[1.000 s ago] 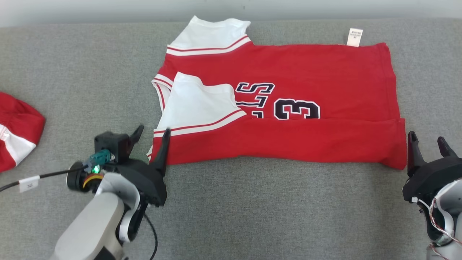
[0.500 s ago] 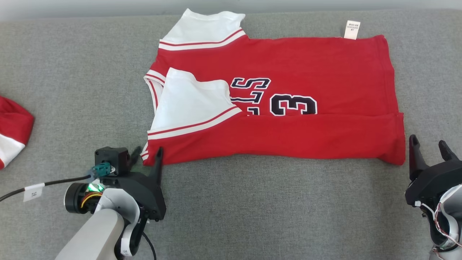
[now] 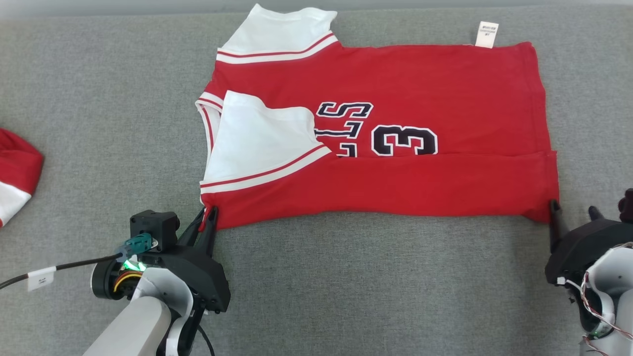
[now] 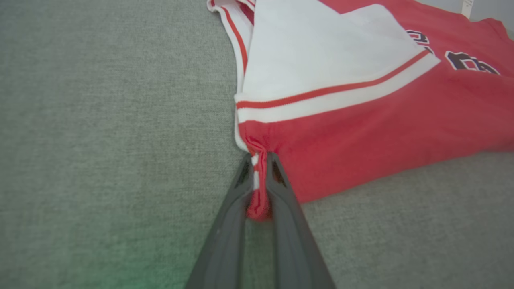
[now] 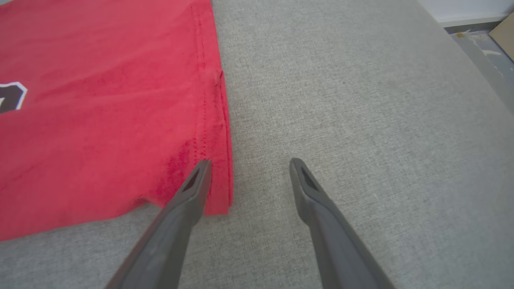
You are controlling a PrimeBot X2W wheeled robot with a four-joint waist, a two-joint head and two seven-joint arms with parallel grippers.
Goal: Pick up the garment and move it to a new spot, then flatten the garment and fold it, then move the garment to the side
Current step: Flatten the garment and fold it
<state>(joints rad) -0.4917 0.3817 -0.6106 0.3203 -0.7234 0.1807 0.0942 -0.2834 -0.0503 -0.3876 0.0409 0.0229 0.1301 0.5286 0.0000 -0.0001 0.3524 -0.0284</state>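
The garment [image 3: 395,188] is a red jersey with white sleeves and dark numbers, lying flat across the grey surface with its near long edge folded up over the front. My left gripper [image 3: 207,213] is shut on the garment's near left corner; in the left wrist view the red cloth [image 4: 259,192] bunches between the two fingers [image 4: 229,224]. My right gripper [image 3: 572,211] stands open at the near right corner. In the right wrist view its left finger [image 5: 192,188] rests over the garment's hem [image 5: 219,160] and the other finger lies on bare fabric.
Another red and white cloth [image 3: 15,178] lies at the far left edge. A white label [image 3: 486,34] sticks out from the garment's far edge. A cable [image 3: 59,269] runs left from my left wrist. The grey surface's [image 5: 361,100] right edge shows in the right wrist view.
My left gripper drew back to the garment's near left corner and shut on it. My right gripper moved in to the near right corner, still open. The head camera shifted slightly.
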